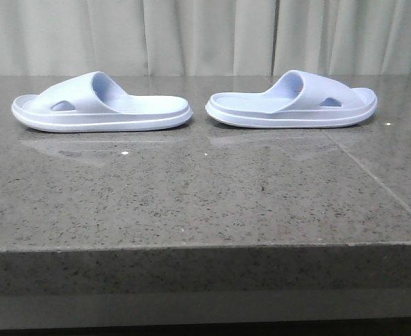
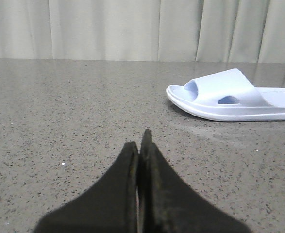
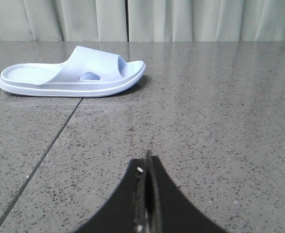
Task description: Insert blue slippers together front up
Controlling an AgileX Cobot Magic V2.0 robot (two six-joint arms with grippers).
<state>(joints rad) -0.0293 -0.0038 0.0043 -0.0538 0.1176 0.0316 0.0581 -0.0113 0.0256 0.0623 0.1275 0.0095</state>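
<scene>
This looks like a staged test room or a lab, not a home. A thick table of polished dark grey speckled stone, with a seam line near its right edge, fills the view. Behind its far edge, a plain pale curtain in folds closes the whole background.

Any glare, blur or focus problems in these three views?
Front view: soft reflections under both blue slippers on the polished table, sharp throughout. Left wrist view: left gripper dark and blurred. Right wrist view: right gripper likewise, slipper crisp.
</scene>
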